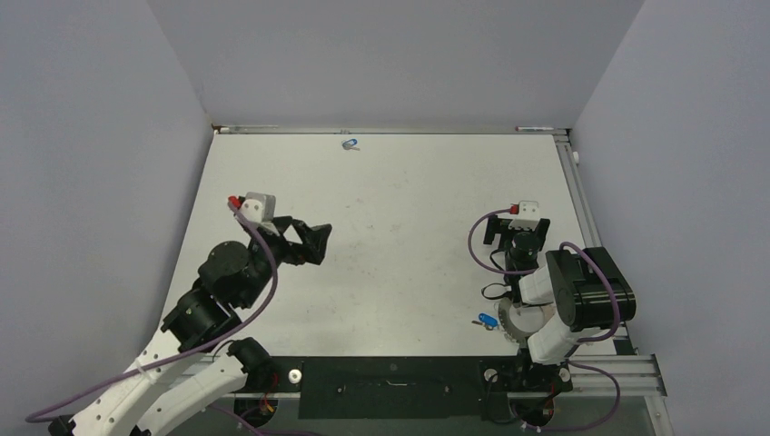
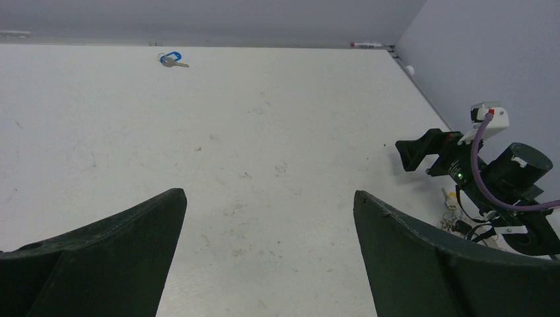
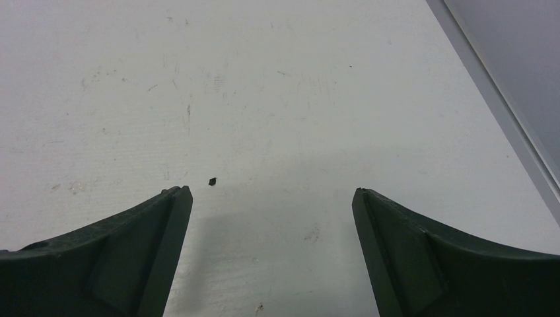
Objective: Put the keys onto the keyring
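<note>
A blue-headed key [image 1: 348,143] lies alone near the table's far edge; it also shows in the left wrist view [image 2: 170,59]. A second blue-headed key [image 1: 488,320] lies by the right arm's base. In the left wrist view a yellow-headed key [image 2: 450,197] and thin silvery metal loops [image 2: 453,222] lie under the right arm; I cannot tell whether the loops are the keyring. My left gripper [image 1: 320,243] [image 2: 269,198] is open and empty, pointing right over bare table. My right gripper [image 1: 517,223] [image 3: 272,191] is open and empty, pointing at the far edge.
Grey walls close in the white table [image 1: 399,191] on three sides. A metal rail [image 1: 581,200] runs along its right edge and shows in the right wrist view [image 3: 502,105]. A tiny black speck [image 3: 212,180] lies by the right gripper's left finger.
</note>
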